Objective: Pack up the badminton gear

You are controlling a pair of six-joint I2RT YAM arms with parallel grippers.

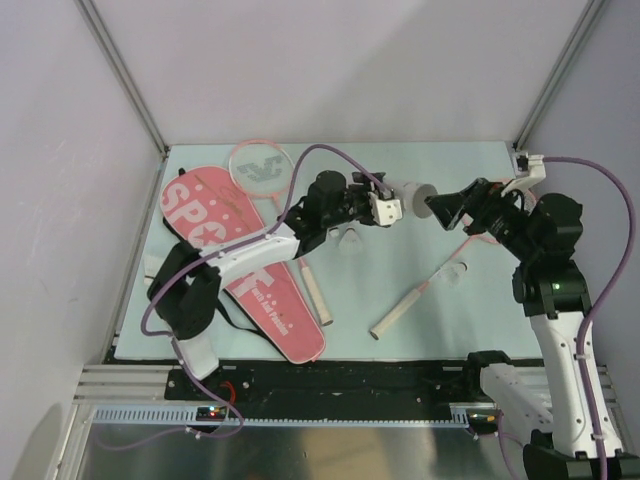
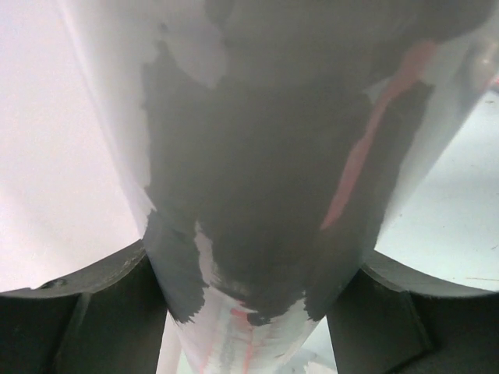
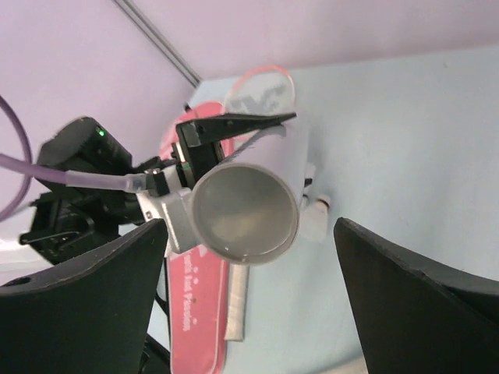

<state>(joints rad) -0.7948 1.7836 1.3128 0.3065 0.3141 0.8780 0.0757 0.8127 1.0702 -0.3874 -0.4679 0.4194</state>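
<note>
My left gripper (image 1: pixel 385 207) is shut on the long white tube (image 1: pixel 408 192) and holds it level above the table, open end to the right. In the left wrist view the tube (image 2: pixel 257 195) fills the gap between the fingers (image 2: pixel 78 312). My right gripper (image 1: pixel 445 210) is open and empty, facing the tube's open mouth (image 3: pixel 245 210) with a small gap. The pink "SPORT" bag (image 1: pixel 240 260) lies at the left. One racket (image 1: pixel 258 165) lies beside it; the other racket's handle (image 1: pixel 400 315) points to the front. Three shuttlecocks (image 1: pixel 350 238) (image 1: pixel 455 270) lie on the mat.
The second racket's pink head (image 1: pixel 478 232) is mostly hidden under my right arm. The bag's black strap (image 1: pixel 232 312) trails near the left arm's base. Grey walls and metal posts close the back and sides. The mat's front edge runs along the black rail (image 1: pixel 330 378).
</note>
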